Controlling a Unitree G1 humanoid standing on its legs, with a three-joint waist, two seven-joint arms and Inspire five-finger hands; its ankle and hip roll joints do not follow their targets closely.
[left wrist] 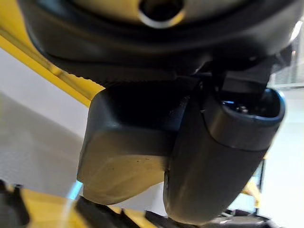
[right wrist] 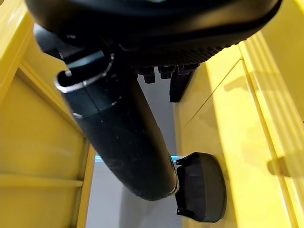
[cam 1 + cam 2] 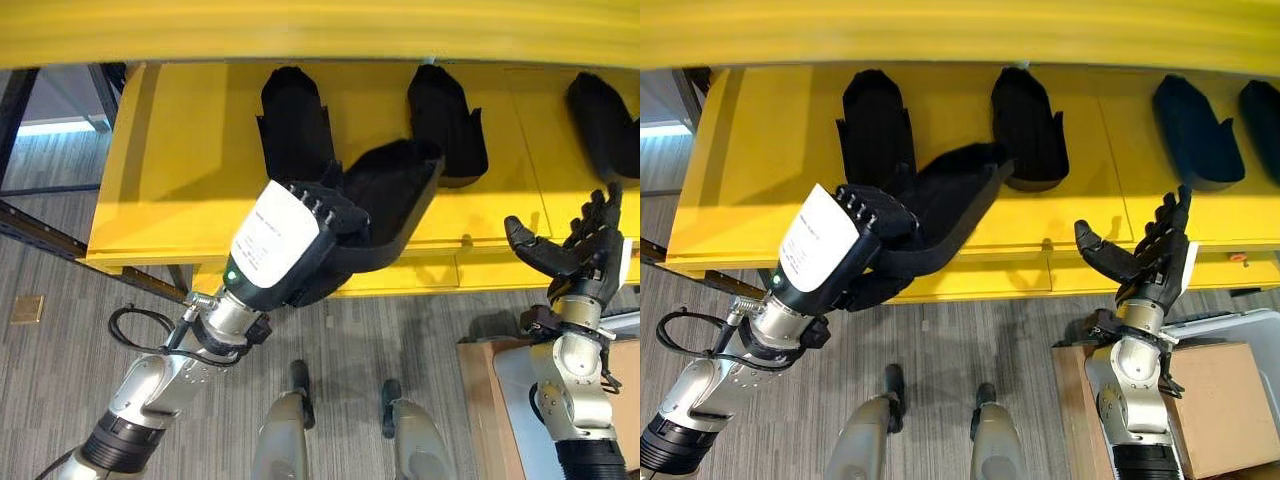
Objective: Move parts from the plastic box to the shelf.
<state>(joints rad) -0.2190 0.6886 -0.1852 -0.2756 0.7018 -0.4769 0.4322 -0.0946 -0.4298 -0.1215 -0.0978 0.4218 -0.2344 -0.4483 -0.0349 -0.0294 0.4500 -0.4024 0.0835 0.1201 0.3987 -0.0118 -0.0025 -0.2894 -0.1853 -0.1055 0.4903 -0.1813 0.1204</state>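
Placement on the yellow metal shelf (image 3: pixel 190 190) is the step in hand, I judge: the left hand (image 3: pixel 318 225) has its fingers curled round the near end of a long black moulded plastic part (image 3: pixel 395 195), whose far end reaches over the shelf's front lip and hangs above the shelf board. Two similar black parts already lie on the shelf, one (image 3: pixel 293 120) just behind the held part toward the shelf's left end and one (image 3: pixel 445 120) just behind its far tip; further dark parts (image 3: pixel 1198 130) lie toward the shelf's right end. To do this well, the held part should probably be swung until it runs front to back like its neighbours, carried into the free strip of shelf between those two, and lowered flat before the fingers let go, taking care that its tip does not knock the part behind it. The right hand (image 3: pixel 1140 255) hovers in front of the shelf's front edge toward its right end, fingers spread straight and holding nothing; its wrist view shows the shelf face and a dark part resting there. A pale plastic box (image 3: pixel 1230 325) sits below the shelf's right end beside a brown cardboard carton (image 3: pixel 1215 400). A white label on the back of the left hand bears print too small to read, and no other legible writing appears.
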